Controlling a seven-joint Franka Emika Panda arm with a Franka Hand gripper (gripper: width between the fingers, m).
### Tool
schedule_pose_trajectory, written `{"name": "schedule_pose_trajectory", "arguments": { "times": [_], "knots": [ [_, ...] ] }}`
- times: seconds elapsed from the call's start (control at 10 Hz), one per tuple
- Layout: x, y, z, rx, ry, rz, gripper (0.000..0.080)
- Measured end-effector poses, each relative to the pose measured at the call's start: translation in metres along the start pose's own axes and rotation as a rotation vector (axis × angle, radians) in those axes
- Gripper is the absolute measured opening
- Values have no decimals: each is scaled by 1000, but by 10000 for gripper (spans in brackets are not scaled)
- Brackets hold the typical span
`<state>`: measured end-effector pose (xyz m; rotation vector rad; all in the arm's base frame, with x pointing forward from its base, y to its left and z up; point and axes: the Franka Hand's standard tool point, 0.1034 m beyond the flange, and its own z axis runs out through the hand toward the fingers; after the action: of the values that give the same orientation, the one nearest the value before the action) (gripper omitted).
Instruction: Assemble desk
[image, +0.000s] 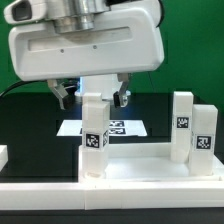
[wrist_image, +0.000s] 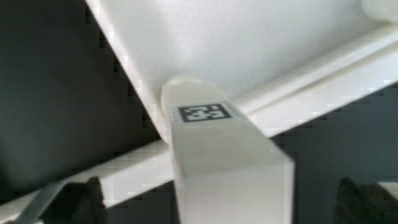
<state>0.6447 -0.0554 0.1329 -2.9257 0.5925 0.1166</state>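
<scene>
Overhead, the pincer hangs with fingers spread wide, gripping nothing, astride the top of an upright tagged leg standing in the tabletop panel, two more legs upright toward the exterior view's right.

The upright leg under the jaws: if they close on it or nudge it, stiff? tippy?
The leg looks like solid moulded white plastic with square faces, so probably stiff and hard to squash flat. It stands tall on a narrow base, so a sideways nudge could tip it. Its smooth surface may be a little slippery.
</scene>
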Motion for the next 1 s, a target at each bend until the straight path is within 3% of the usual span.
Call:
{"name": "schedule_pose_trajectory", "arguments": {
  "times": [0.3,0.4,0.5,0.6,0.7,0.8,1.0],
  "knots": [
    [4,0,10,-11,12,29,649],
    [4,1,10,-11,13,31,523],
    [4,0,10,-10,13,50,523],
    [4,0,10,-10,13,132,387],
    [4,2,10,-11,14,194,387],
    [4,2,10,-11,14,253,294],
    [5,4,11,-6,32,456,294]
  ]
}}
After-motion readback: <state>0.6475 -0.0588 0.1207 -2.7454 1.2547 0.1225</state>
